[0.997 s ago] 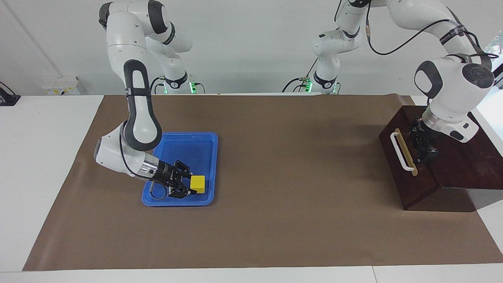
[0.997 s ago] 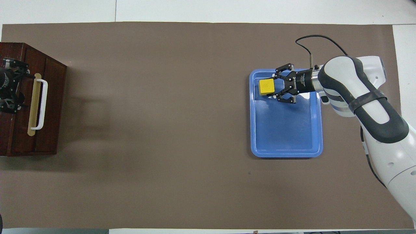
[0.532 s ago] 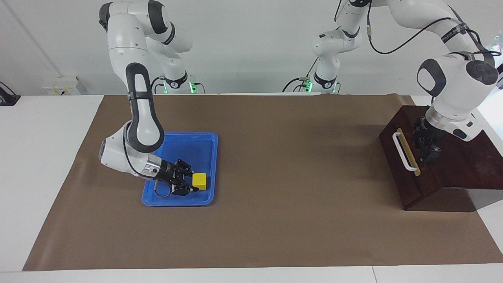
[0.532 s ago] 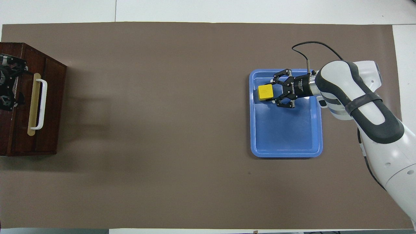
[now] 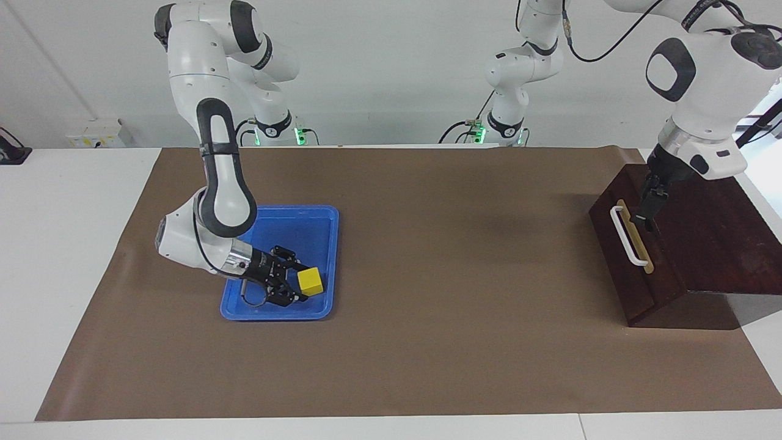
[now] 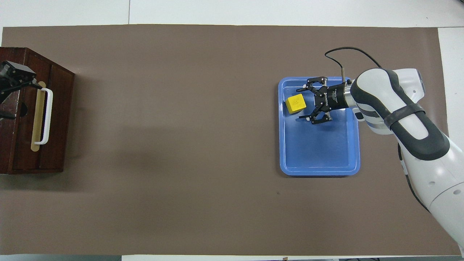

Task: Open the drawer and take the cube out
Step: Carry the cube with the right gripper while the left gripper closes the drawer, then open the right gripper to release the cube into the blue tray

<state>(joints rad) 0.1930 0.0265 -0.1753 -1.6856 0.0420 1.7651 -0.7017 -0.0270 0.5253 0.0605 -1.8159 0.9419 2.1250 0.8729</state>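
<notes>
The right hand [image 5: 292,285] has just let go — its fingers now spread wide beside the cube [image 5: 310,281], which sits loose in the blue tray [image 5: 317,220]. So the taking-out looks done. Over the closed drawer [image 5: 635,263], the left hand [image 5: 646,211] lifts away, open.

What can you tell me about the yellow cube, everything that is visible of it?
The yellow cube is a small, bright yellow solid block with plain smooth faces, perhaps plastic or painted wood. It rests in the blue tray, in the part of the tray farther from the robots, close to the rim, and is turned slightly askew to the tray's edges. The right gripper, open, sits low in the tray right beside it, fingers reaching toward either side of it. Whether a finger touches it cannot be told.
</notes>
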